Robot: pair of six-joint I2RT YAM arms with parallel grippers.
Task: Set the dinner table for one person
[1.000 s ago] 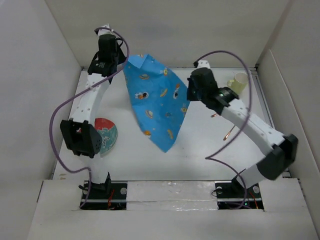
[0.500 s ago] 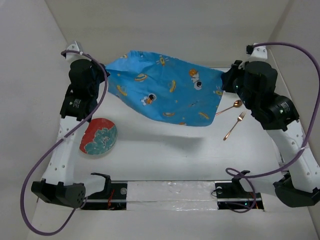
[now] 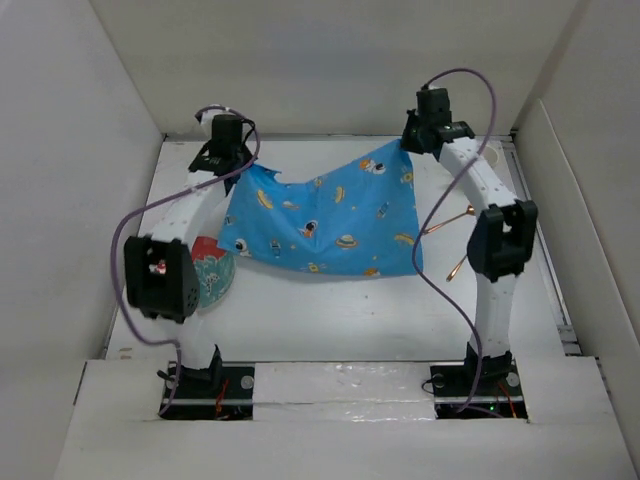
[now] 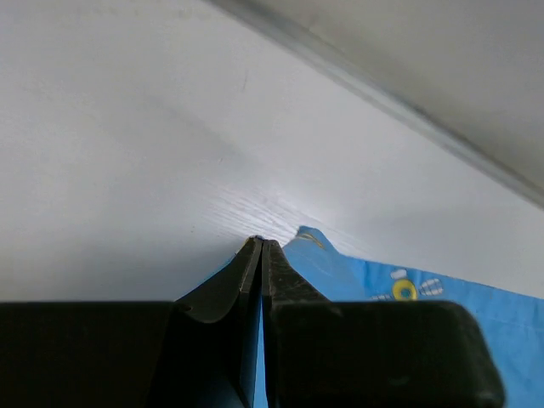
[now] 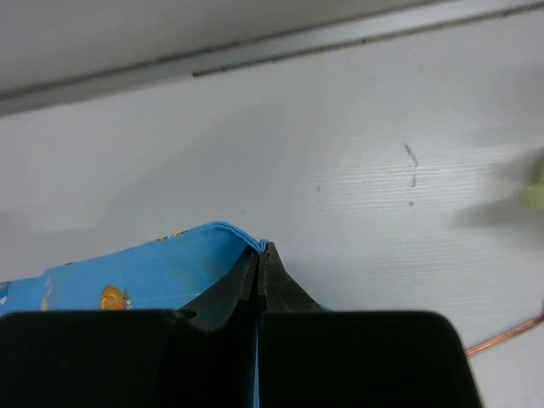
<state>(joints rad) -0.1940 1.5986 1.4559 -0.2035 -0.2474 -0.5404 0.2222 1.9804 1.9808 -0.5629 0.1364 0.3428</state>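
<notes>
Top external view has the blue space-print placemat (image 3: 320, 220) stretched between both arms over the far half of the white tabletop (image 3: 330, 310), which spreads beneath everything else in view; the far corners are raised and the near edge droops toward the surface, though we cannot tell how much of it already rests there. In the wrist views the left tool (image 4: 260, 246) and the right tool (image 5: 259, 248) are each fully closed on a mere tip of a cloth corner, so we judge slipping to be the first risk; if the arms draw apart any harder, one corner could pull free and the mat would fall crooked. The far edge sags between the grips, so a careless lowering could trap a fold. The near left corner hangs just beside the patterned plate (image 3: 212, 275), and the right edge lies close to the copper spoon (image 3: 450, 220) and fork (image 3: 458, 268); dragging the mat sideways could nudge the cutlery, or drape cloth over the plate rim.
</notes>
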